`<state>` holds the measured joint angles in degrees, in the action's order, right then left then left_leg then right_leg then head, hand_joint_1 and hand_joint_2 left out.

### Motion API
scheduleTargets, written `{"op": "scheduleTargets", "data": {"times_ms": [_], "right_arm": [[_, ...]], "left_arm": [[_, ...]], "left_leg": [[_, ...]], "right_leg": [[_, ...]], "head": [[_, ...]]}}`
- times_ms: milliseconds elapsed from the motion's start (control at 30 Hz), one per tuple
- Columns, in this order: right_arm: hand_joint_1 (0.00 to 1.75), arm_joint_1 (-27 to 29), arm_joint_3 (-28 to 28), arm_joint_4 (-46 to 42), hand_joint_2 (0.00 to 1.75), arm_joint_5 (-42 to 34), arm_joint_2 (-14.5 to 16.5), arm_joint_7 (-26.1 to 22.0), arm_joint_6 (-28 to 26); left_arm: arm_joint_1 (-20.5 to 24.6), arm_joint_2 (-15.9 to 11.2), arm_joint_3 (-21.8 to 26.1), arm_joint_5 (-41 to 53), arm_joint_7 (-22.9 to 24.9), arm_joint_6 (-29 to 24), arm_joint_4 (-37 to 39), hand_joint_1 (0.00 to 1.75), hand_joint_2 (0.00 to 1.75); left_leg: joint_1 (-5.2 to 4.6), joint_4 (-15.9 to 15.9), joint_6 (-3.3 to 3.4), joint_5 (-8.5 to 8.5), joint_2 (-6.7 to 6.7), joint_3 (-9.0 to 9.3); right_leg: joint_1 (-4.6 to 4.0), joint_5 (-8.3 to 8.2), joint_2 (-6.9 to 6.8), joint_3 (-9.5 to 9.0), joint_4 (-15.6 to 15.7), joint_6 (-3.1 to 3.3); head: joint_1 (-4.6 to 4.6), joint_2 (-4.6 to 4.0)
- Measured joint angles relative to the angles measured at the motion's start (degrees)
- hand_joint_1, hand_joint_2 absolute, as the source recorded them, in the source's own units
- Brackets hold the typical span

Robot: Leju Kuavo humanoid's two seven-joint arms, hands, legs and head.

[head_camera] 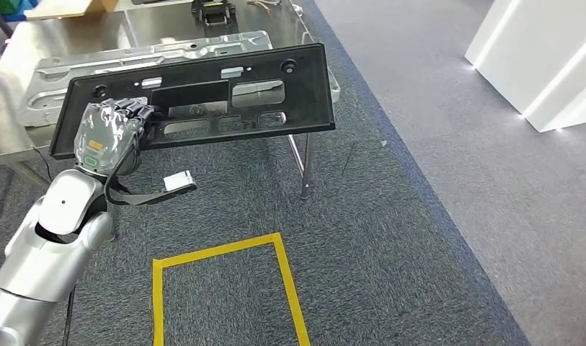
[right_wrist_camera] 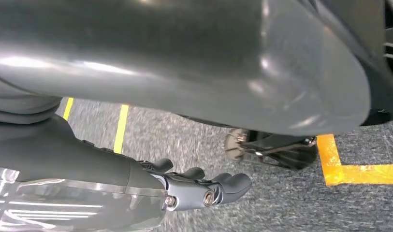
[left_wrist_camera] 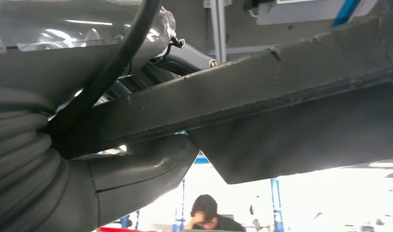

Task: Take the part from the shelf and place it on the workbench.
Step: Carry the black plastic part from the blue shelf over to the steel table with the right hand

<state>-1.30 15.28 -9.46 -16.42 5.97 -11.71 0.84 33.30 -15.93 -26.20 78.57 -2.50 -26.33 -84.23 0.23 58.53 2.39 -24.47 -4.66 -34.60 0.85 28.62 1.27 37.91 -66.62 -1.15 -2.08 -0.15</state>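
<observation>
The left robot hand (head_camera: 109,137) holds a long, flat black part (head_camera: 203,101) near one end. Its dark fingers (head_camera: 135,109) curl over the top of the part, and in the left wrist view the thick grey thumb (left_wrist_camera: 141,169) presses up against the underside of the part (left_wrist_camera: 262,82). The rest of the part sticks out far to the side of the robot hand, away from the arm. The part is up in the air, partly over the near edge of a shiny metal bench (head_camera: 30,50). A silver metal tray-like piece (head_camera: 66,76) lies on the bench just behind the robot hand and the part. A white tag (head_camera: 179,182) dangles on a dark strap below the robot hand. On the grey carpet below there is a yellow tape square (head_camera: 225,252).

The right robot hand (right_wrist_camera: 194,186) hangs down over the carpet. Its dark fingers (right_wrist_camera: 230,183) are bent a little and hold nothing. A person (left_wrist_camera: 209,217) can be seen far beyond the left robot hand.
</observation>
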Motion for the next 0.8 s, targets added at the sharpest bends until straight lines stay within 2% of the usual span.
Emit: {"op": "scheduleTargets", "data": {"times_ms": [33, 67, 100, 167, 200, 233, 300, 333, 367, 400, 433, 467, 533, 567, 600, 633, 700, 733, 800], "right_arm": [[0.00, 0.09, 0.00, 0.01, 0.00, 0.01, -0.09, 0.06, 0.01], [0.00, 0.13, 0.00, 0.02, 0.00, 0.01, -0.15, 0.09, 0.05], [0.00, 0.08, 0.00, 0.03, 0.00, 0.02, -0.19, 0.12, 0.10], [0.00, -0.18, 0.00, 0.02, 0.00, 0.03, -0.24, 0.13, 0.21], [0.00, -0.29, 0.00, 0.01, 0.00, 0.03, -0.31, 0.13, 0.23], [0.00, -0.28, 0.00, 0.01, 0.00, 0.03, -0.38, 0.12, 0.25], [0.00, -0.14, 0.00, 0.02, 0.00, 0.04, -0.48, 0.09, 0.27], [0.00, -0.04, 0.00, 0.02, 0.00, 0.04, -0.49, 0.09, 0.28], [0.00, 0.03, 0.00, 0.02, 0.00, 0.05, -0.52, 0.10, 0.28], [0.00, 0.06, 0.00, 0.02, 0.00, 0.05, -0.55, 0.12, 0.27], [0.00, 0.07, 0.00, 0.02, 0.00, 0.05, -0.58, 0.12, 0.26], [0.00, 0.06, 0.00, 0.02, 0.00, 0.05, -0.60, 0.13, 0.26], [0.00, 0.05, 0.00, 0.02, 0.00, 0.05, -0.61, 0.13, 0.25], [0.00, 0.04, 0.00, 0.02, 0.00, 0.05, -0.62, 0.13, 0.24], [0.00, 0.03, 0.00, 0.02, 0.00, 0.05, -0.62, 0.13, 0.23], [0.00, -0.01, 0.00, 0.02, 0.00, 0.04, -0.64, 0.13, 0.23], [0.00, -0.19, 0.00, 0.02, 0.00, 0.03, -0.66, 0.10, 0.21], [0.00, -0.25, 0.00, 0.02, 0.00, 0.03, -0.76, 0.05, 0.19], [0.00, -0.22, 0.00, 0.02, 0.00, -0.02, -0.95, -0.16, 0.07]], "left_arm": [[0.07, 0.00, -0.03, -0.04, 0.02, -0.11, 0.06, 1.75, 1.75], [0.13, 0.00, -0.06, -0.05, 0.04, -0.22, 0.13, 1.75, 1.75], [0.18, -0.01, -0.09, -0.05, 0.06, -0.31, 0.23, 1.75, 1.75], [0.22, -0.05, -0.11, -0.09, 0.09, -0.38, 0.40, 1.75, 1.75], [0.22, -0.08, -0.11, -0.14, 0.11, -0.40, 0.46, 1.75, 1.75], [0.32, -0.11, -0.11, -0.20, 0.15, -0.42, 0.54, 1.75, 1.75], [0.60, -0.10, -0.14, -0.37, 0.32, -0.46, 0.70, 1.75, 1.75], [0.72, -0.08, -0.18, -0.45, 0.41, -0.48, 0.80, 1.75, 1.75], [0.73, -0.05, -0.24, -0.52, 0.51, -0.50, 0.93, 1.75, 1.75], [0.66, -0.03, -0.29, -0.57, 0.60, -0.51, 1.08, 1.75, 1.75], [0.62, -0.03, -0.33, -0.59, 0.68, -0.51, 1.24, 1.75, 1.75], [0.59, -0.03, -0.35, -0.63, 0.77, -0.52, 1.37, 1.75, 1.75], [0.65, -0.02, -0.35, -0.70, 0.98, -0.54, 1.49, 1.75, 1.75], [0.74, -0.01, -0.35, -0.72, 1.11, -0.56, 1.51, 1.75, 1.75], [0.80, 0.01, -0.35, -0.71, 1.27, -0.58, 1.53, 1.75, 1.75], [0.82, 0.03, -0.35, -0.70, 1.40, -0.60, 1.56, 1.75, 1.75], [0.73, 0.05, -0.36, -0.66, 1.64, -0.64, 1.60, 1.75, 1.75], [0.71, 0.10, -0.36, -0.62, 1.78, -0.68, 1.61, 1.75, 1.75], [0.74, 0.21, -0.36, -0.51, 2.15, -0.75, 1.66, 1.75, 1.75]], "left_leg": [[-0.05, 0.27, -0.23, -0.15, -0.73, -0.15], [-0.05, 0.44, -0.51, -0.23, -1.33, -0.35], [0.00, 0.52, -0.83, -0.26, -1.94, -0.57], [0.23, 0.39, -1.55, -0.15, -3.13, -0.84], [0.27, 0.69, -1.85, -0.31, -2.70, -1.00], [0.29, 1.78, -2.14, -0.94, -1.43, -1.48], [0.39, 7.10, -2.66, -3.58, 2.27, -3.91], [0.53, 10.72, -2.96, -5.13, 3.40, -5.70], [0.67, 13.76, -3.18, -6.10, 3.91, -7.29], [0.77, 15.27, -3.35, -6.15, 4.16, -8.17], [0.83, 14.74, -3.42, -5.21, 4.34, -8.04], [0.85, 12.12, -3.38, -3.43, 4.70, -6.81], [0.37, 4.70, -2.91, -0.28, 7.14, -3.12], [-0.01, 2.10, -2.46, 0.39, 8.32, -1.83], [-0.37, 0.82, -2.02, 0.42, 9.11, -1.27], [-0.66, 0.70, -1.61, 0.22, 9.05, -1.26], [-0.40, 0.27, -1.01, 0.32, 7.59, -1.22], [-0.20, -0.01, -0.75, 0.42, 6.99, -1.04], [0.17, -0.44, -0.29, 0.59, 6.06, -0.74]], "right_leg": [[0.24, -1.50, 1.42, -1.46, 3.60, 0.13], [0.36, -2.27, 2.54, -2.43, 6.00, 0.23], [0.37, -2.33, 3.25, -2.91, 7.15, 0.36], [0.28, -2.23, 2.31, -3.23, 7.57, 0.79], [0.33, -2.28, 1.63, -3.54, 7.91, 1.13], [0.41, -2.34, 0.93, -3.90, 8.28, 1.51], [0.37, -2.28, -0.46, -4.54, 8.75, 2.09], [0.30, -2.13, -1.18, -4.71, 8.76, 2.28], [0.26, -1.94, -1.93, -4.85, 8.72, 2.33], [0.25, -1.73, -2.67, -4.99, 8.66, 2.33], [0.25, -1.49, -3.40, -5.15, 8.58, 2.27], [0.25, -1.23, -4.09, -5.38, 8.48, 2.16], [0.05, -0.65, -5.39, -5.93, 8.36, 1.81], [-0.13, -0.42, -5.96, -6.12, 8.32, 1.56], [-0.31, -0.24, -6.55, -6.26, 8.33, 1.30], [-0.46, -0.15, -7.18, -6.36, 8.41, 1.05], [-0.51, 0.23, -8.11, -6.71, 8.53, 0.43], [-0.43, 0.75, -7.30, -6.69, 8.06, 0.13], [-0.18, 3.26, -4.16, -4.73, 3.83, -0.28]], "head": [[-0.01, 0.00], [0.00, 0.00], [0.00, 0.00], [0.01, 0.00], [0.00, 0.00], [0.00, 0.00], [-0.02, 0.00], [-0.01, 0.00], [-0.02, 0.00], [-0.01, 0.00], [-0.01, 0.00], [-0.02, 0.00], [-0.02, 0.00], [-0.01, 0.00], [-0.01, 0.00], [-0.01, 0.00], [-0.01, 0.00], [0.00, 0.00], [0.01, 0.00]]}}
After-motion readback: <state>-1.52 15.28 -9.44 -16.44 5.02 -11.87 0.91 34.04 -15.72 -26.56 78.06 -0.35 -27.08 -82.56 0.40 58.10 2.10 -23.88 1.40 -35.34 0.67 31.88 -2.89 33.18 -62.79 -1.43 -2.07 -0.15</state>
